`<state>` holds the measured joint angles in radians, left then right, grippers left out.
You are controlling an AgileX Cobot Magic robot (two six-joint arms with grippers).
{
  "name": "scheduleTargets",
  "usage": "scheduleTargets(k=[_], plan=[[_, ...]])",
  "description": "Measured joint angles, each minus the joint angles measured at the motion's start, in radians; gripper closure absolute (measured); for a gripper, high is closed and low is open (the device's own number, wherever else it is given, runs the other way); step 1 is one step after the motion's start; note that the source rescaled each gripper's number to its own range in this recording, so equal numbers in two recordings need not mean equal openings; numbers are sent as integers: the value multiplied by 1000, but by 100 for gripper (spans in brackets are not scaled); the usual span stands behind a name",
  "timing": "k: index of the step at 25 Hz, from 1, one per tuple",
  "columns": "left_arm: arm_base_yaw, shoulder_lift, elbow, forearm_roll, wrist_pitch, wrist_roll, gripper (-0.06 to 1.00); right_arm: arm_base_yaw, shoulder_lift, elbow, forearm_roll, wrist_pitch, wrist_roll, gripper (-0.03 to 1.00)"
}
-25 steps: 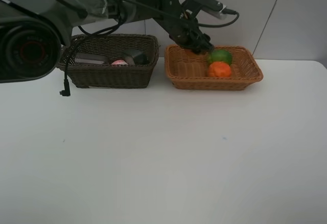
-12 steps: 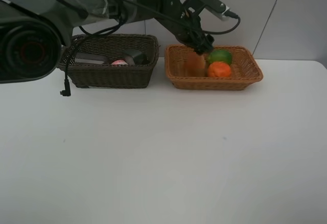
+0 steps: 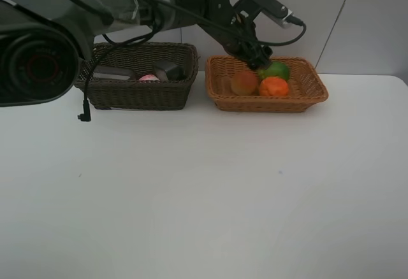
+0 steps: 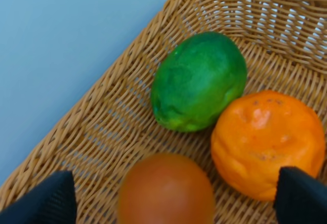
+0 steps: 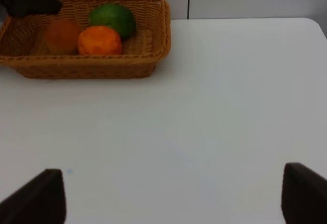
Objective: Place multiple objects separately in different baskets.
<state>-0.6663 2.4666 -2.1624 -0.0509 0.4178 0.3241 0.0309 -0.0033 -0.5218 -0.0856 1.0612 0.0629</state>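
Left pincer (image 3: 260,55), jaws apart, hangs over the tan basket (image 3: 312,94) at the tabletop's far edge; red fruit (image 3: 244,82) lies free beside tangerine (image 3: 275,86). Right pincer (image 5: 168,193) also apart, empty.

A light orange-tan basket (image 4: 102,127) is seen from above, its woven floor filling most of the view. Inside it a green fruit (image 4: 199,81) is laid touching an orange tangerine (image 4: 268,142). A red-orange round fruit (image 4: 166,191), blurred, is seen just beside both. The two dark tips of the jaws are seen wide apart, with nothing held between them
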Motion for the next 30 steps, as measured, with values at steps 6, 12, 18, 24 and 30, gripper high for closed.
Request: scheduleTargets(k=[6,12,18,24,30], plan=[[0,0,0,0,91,-17,-6,0,0,0,0,0,0,3],[0,-58,0,37,265,-145,-6,0,0,0,0,0,0,3],[0,-179,-3,116,482,-245,-6,0,0,0,0,0,0,3],[0,-262,-3,167,660,-290,-6,0,0,0,0,0,0,3],[0,-348,34,213,733,-333,-6,0,0,0,0,0,0,3]])
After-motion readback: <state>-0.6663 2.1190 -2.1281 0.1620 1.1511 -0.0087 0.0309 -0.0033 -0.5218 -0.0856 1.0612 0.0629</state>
